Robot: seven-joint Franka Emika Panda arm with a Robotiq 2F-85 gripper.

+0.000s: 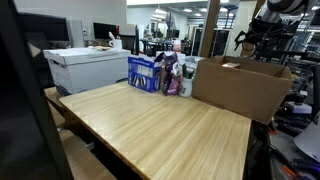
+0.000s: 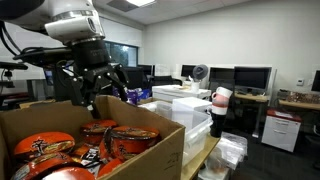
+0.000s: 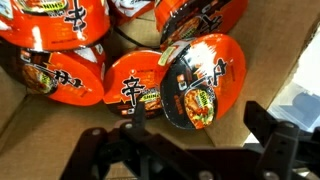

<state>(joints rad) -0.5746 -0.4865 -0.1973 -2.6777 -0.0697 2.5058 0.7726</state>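
The gripper [image 2: 103,98] hangs above the open cardboard box [image 2: 150,158] with its fingers spread wide and nothing between them. The nearest thing is a tilted Shin Ramyun noodle bowl [image 3: 205,80], which leans on its neighbours just past the centre of the wrist view, toward 3 o'clock.

The reach looks about half made. The arm is over the box and roughly lined up with that bowl, but no bowl is touched or gripped. Lowering and closing on one are not yet done. All the bowls in sight lie inside the box, including a flat bowl [image 3: 135,92] at 9 o'clock of the tilted one and a further bowl [image 3: 50,62] at 10 o'clock.

Room is tight. The bowls are packed rim to rim, with a bare cardboard gap at 3 o'clock before the box wall [image 3: 275,45] and more bare cardboard at 7 o'clock. The fingertips seem to be above the box rim, though the angle makes that hard to judge.

In an exterior view the box sits at the far corner of the wooden table [image 1: 160,130], just beside a cluster of packaged goods [image 1: 150,72] at its 9 o'clock. The air above the box is open.
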